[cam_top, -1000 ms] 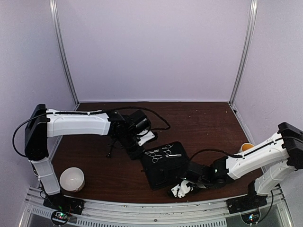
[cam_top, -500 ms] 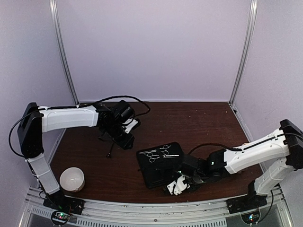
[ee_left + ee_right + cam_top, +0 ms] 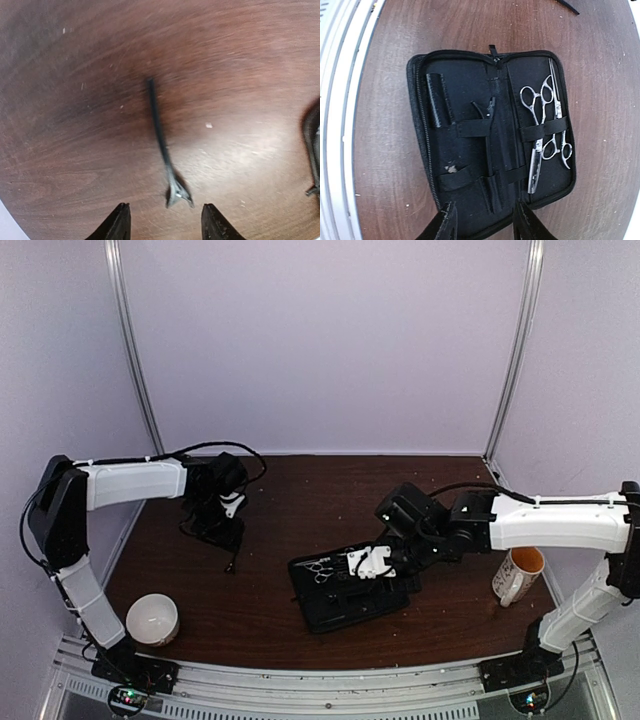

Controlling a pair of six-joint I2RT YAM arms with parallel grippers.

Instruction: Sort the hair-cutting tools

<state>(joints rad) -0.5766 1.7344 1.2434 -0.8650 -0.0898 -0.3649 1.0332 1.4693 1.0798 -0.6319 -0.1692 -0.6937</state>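
Observation:
A flat black case (image 3: 470, 200) lies open on the table, also seen in the top view (image 3: 335, 615). Two silver scissors (image 3: 540, 135) sit under its straps on one half; they show in the top view (image 3: 325, 568) too. One black clip (image 3: 490, 145) is strapped in the middle. My right gripper (image 3: 487, 222) is open and empty, hovering above the case's end (image 3: 380, 575). A second black clip (image 3: 162, 145) lies loose on the wood (image 3: 232, 562). My left gripper (image 3: 167, 227) is open just above its forked end (image 3: 215, 530).
An empty black loop (image 3: 439, 100) is in the case's other half. A white bowl (image 3: 152, 618) stands at the front left. A white mug (image 3: 518, 575) stands at the right. The metal rail (image 3: 320, 685) runs along the near edge. Cables trail behind both arms.
My left gripper has moved left, away from the case, to over the loose clip. My right gripper has moved from the case's near edge to its far right side, above it.

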